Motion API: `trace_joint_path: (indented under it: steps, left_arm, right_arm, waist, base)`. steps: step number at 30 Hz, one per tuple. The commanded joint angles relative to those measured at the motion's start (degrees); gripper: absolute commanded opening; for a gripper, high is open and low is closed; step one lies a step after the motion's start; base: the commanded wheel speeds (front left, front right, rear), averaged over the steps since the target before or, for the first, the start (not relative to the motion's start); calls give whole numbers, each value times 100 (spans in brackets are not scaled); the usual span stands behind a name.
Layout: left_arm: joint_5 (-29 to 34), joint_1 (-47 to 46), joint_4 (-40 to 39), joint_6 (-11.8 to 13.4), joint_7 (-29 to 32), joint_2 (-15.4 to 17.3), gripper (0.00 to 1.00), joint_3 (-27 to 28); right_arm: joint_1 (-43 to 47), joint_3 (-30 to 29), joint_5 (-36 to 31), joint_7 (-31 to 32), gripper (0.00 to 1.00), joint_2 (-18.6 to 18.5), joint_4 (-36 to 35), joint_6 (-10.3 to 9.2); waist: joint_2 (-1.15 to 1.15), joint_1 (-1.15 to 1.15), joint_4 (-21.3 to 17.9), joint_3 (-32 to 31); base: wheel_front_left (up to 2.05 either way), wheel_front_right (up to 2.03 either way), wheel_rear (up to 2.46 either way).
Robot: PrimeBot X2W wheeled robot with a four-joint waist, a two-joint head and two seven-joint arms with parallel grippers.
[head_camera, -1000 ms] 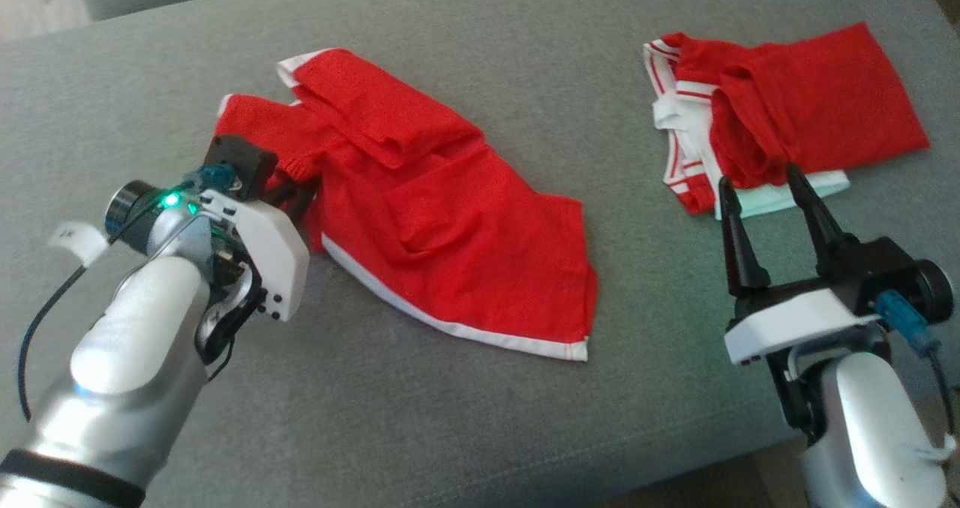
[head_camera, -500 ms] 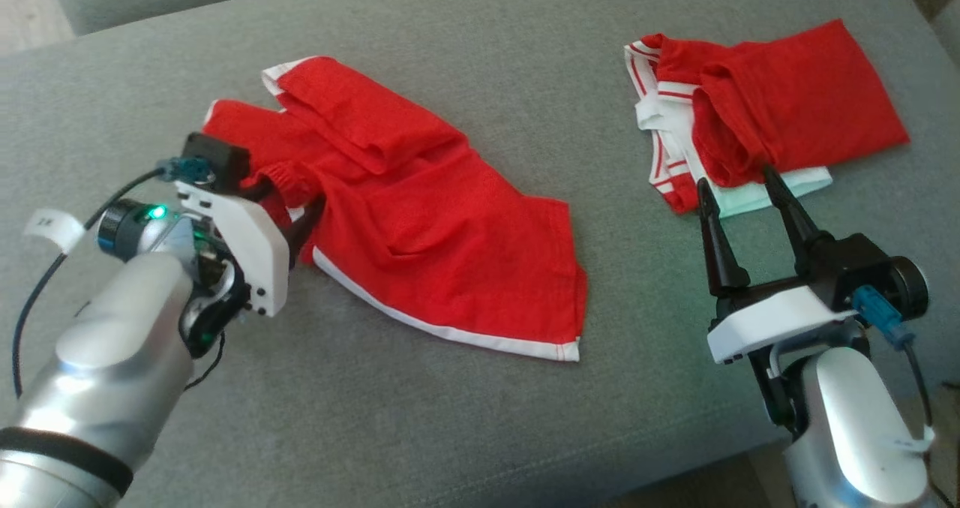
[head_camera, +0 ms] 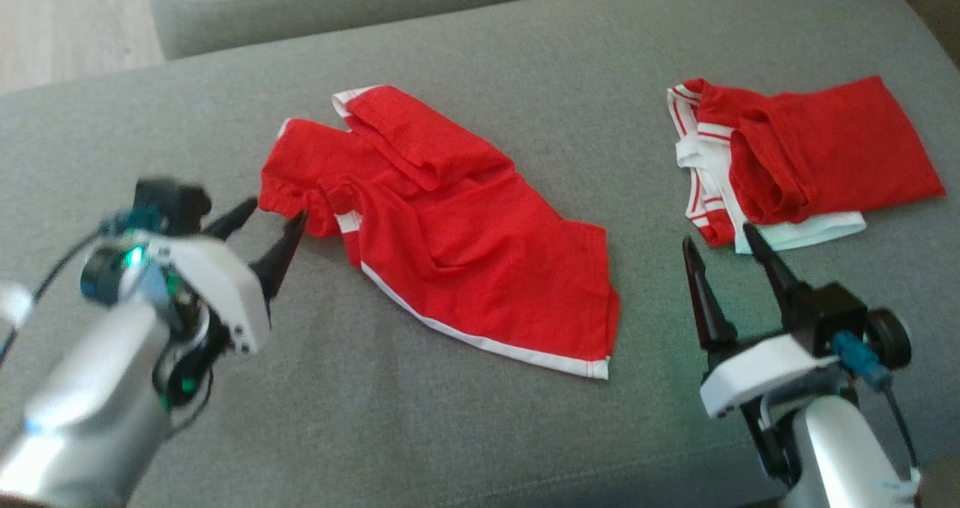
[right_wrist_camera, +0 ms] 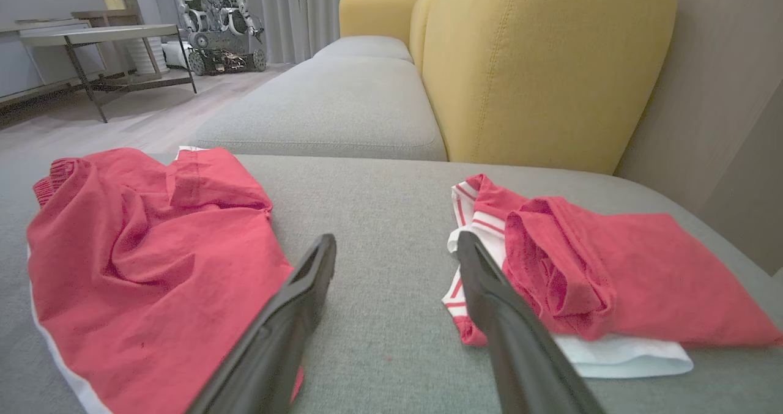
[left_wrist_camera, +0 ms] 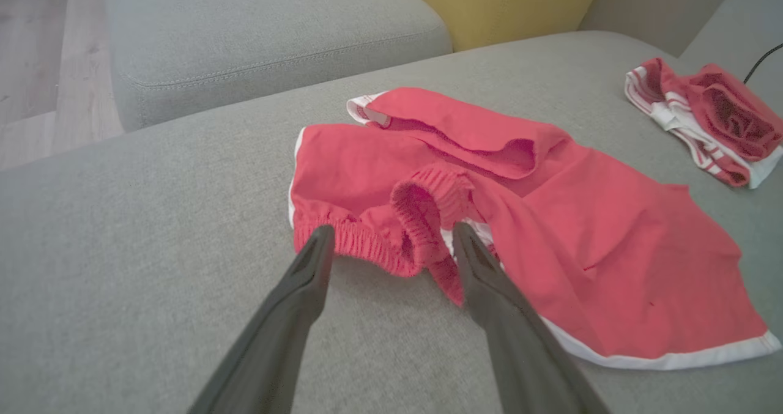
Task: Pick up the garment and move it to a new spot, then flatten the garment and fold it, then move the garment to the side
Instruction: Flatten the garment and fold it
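Red shorts (head_camera: 465, 245) lay crumpled in the middle of the grey sofa seat (head_camera: 525, 50), one leg folded over and the elastic waistband (left_wrist_camera: 367, 252) rolled. Left hand (head_camera: 276, 214) was open, fingers just beside the waistband, holding nothing. Right hand (head_camera: 718, 238) was open and empty, near the folded red-and-white pile (head_camera: 825, 148). Risks, as I judged them: the left pinch catching only one layer of the rolled band, so the cloth lifted bunched; the right hand snagging the pile on a careless reach.

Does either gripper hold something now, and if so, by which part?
Nothing is held. The left gripper is open beside the elastic waistband of the red garment; the right gripper is open too.
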Motion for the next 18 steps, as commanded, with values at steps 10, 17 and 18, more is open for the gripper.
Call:
trace_joint_path:
  steps: [10, 17, 18]
  left_arm:
    - [-503, 1240, -1337, 990, -994, 99, 100, 820]
    - [-522, 1594, -1696, 1276, -1269, -35, 100, 1020]
    - [-508, 1600, -1710, 1285, -1282, -46, 100, 1027]
  right_arm:
    - [621, 377, 588, 377, 100, 13, -234, 11]
    - [769, 773, 894, 929, 100, -25, -157, 11]
    - [772, 831, 940, 1013, 100, -34, -135, 11]
  waist:
    - [0, 0, 221, -235]
    - [0, 0, 359, -139]
    - [0, 0, 372, -124]
  base:
    - [0, 0, 0]
    - [0, 0, 0]
    - [0, 0, 0]
